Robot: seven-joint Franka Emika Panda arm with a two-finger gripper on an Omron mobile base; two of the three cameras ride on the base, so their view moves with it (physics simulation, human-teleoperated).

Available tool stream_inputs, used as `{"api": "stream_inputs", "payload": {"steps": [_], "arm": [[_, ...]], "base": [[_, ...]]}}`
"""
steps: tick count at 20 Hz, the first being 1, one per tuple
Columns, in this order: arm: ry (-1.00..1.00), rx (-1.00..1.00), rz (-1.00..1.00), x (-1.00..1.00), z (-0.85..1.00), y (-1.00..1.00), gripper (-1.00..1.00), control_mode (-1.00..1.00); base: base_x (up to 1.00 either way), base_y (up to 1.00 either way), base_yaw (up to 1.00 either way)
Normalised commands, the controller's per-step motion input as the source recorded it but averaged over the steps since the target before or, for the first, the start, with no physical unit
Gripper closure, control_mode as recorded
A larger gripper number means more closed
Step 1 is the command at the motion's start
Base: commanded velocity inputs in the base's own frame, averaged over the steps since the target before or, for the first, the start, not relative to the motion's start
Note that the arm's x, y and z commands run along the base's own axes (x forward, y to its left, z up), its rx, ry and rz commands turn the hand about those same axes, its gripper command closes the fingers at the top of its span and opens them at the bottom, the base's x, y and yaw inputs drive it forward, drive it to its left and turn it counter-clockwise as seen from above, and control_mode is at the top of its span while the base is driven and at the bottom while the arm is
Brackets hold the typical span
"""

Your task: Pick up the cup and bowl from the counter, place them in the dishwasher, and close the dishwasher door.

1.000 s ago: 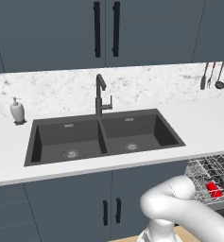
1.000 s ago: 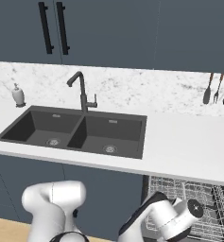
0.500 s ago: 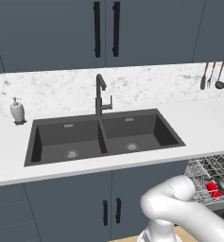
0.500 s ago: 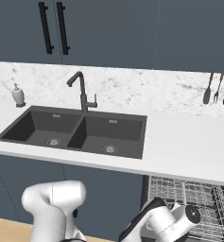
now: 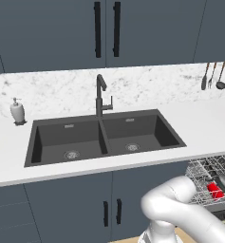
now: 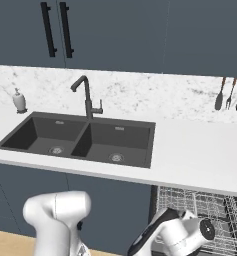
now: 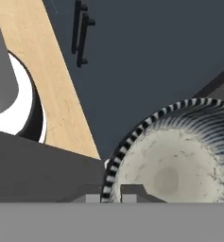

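Since the earlier frame, the arm's wrist has dipped slightly lower in front of the dishwasher (image 6: 200, 205) rack, while we see nothing on the worktop (image 5: 204, 123) changed. Our claw (image 7: 112, 197) is pressed together on the striped rim of the bowl (image 7: 170, 175), which fills the lower right of the hand view against a dark cabinet front, with a strip of wooden floor (image 7: 52, 80) to its left. We see the cup (image 5: 214, 190) lying red in the wire rack.
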Motion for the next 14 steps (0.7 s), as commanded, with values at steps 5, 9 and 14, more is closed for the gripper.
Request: {"api": "stream_inputs", "payload": {"steps": [5, 9, 14], "arm": [[-0.12, 0.05, 0.02, 0.53, -0.15, 0.00, 1.00, -1.00], [-0.07, 0.02, 0.00, 0.46, -0.09, 0.00, 1.00, -1.00], [0.01, 0.00, 0.02, 0.44, -0.52, 0.00, 1.00, -1.00]], "base": [[0.00, 0.00, 0.00], [0.00, 0.00, 0.00], [0.00, 0.00, 0.00]]}}
